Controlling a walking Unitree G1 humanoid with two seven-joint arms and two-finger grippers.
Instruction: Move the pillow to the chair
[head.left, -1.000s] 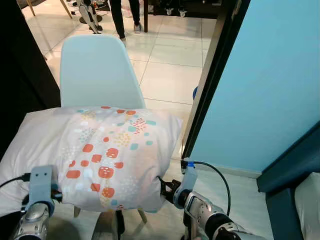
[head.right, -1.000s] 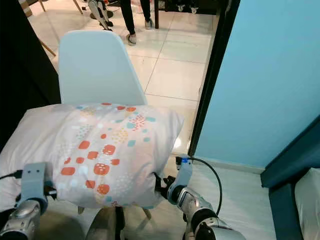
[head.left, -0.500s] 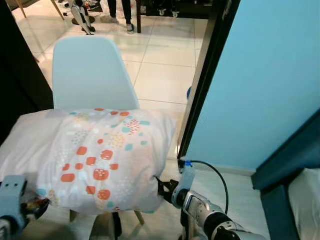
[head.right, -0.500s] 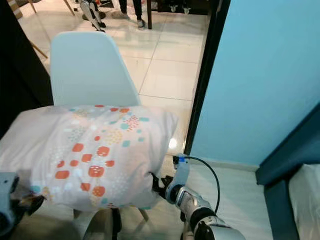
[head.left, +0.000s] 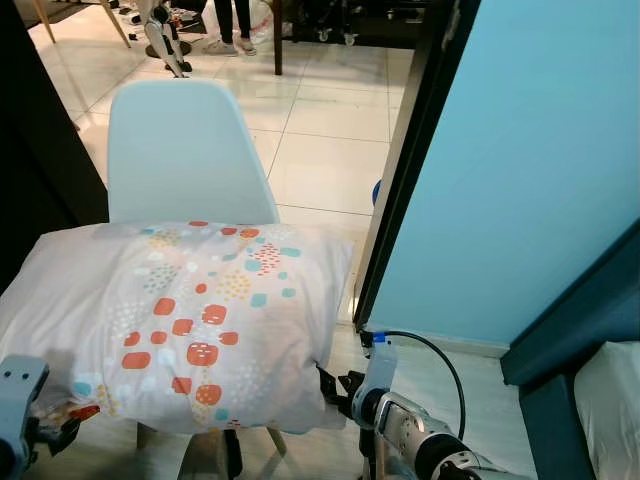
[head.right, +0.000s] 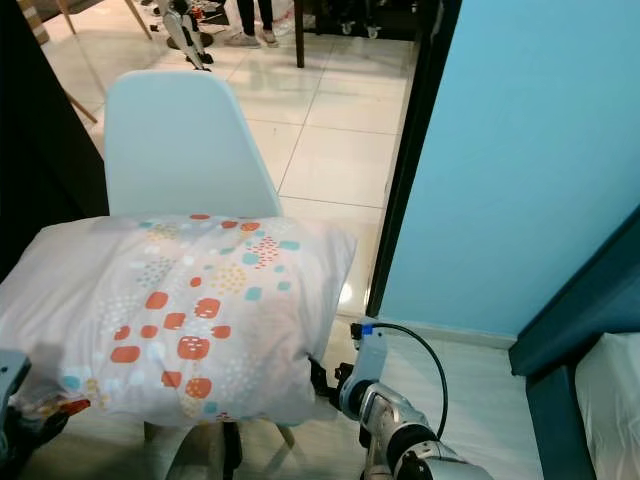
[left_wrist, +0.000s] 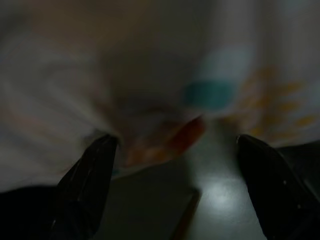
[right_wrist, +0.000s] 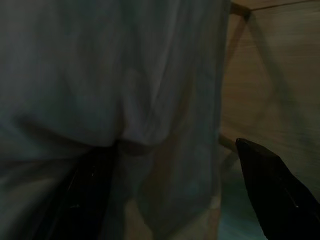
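Observation:
A white pillow (head.left: 190, 320) with orange and teal spots lies across the seat of the pale blue chair (head.left: 185, 150), overhanging it on both sides. My left gripper (head.left: 45, 432) sits at the pillow's near left corner; in the left wrist view its fingers (left_wrist: 85, 185) stand wide apart, the fabric just beyond the tips. My right gripper (head.left: 333, 385) is at the pillow's near right corner. In the right wrist view its fingers (right_wrist: 272, 190) are spread wide, with loose pillow fabric (right_wrist: 150, 100) hanging against them.
A dark door frame (head.left: 400, 170) and a blue wall (head.left: 540, 150) stand close on the right. A teal furniture edge (head.left: 570, 340) and a white cushion (head.left: 615, 400) are at the lower right. A dark panel (head.left: 30, 150) flanks the left. A person's legs (head.left: 235, 15) stand far back on the tiled floor.
My left gripper has moved from the pillow's left side to its near corner. The pillow is still on the seat. The right gripper has drawn back slightly.

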